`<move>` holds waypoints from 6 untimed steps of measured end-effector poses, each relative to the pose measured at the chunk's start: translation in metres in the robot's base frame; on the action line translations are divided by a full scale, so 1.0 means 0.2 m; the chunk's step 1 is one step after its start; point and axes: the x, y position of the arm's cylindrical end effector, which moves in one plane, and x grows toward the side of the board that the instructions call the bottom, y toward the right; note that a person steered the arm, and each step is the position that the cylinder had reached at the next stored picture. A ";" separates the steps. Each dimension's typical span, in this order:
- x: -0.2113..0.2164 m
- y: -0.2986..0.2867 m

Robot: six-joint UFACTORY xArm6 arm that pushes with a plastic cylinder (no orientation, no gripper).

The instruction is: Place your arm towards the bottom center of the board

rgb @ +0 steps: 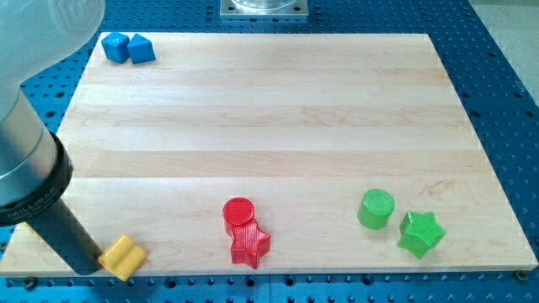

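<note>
My dark rod comes down from the view's left, and my tip [84, 268] rests on the wooden board [269, 126] at its bottom left corner. The tip touches the left side of a yellow block [123, 257]. At the bottom centre a red cylinder [239, 212] stands against a red star [250, 245] just below it. At the bottom right a green cylinder [376, 209] sits left of a green star [420, 233]. Two blue blocks [128, 47] lie side by side at the top left corner.
A blue perforated table [505, 84] surrounds the board on all sides. A grey metal mount [264, 7] sits at the top centre beyond the board's edge. The arm's large grey body [25, 126] covers the view's left side.
</note>
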 end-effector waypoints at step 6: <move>-0.48 1.25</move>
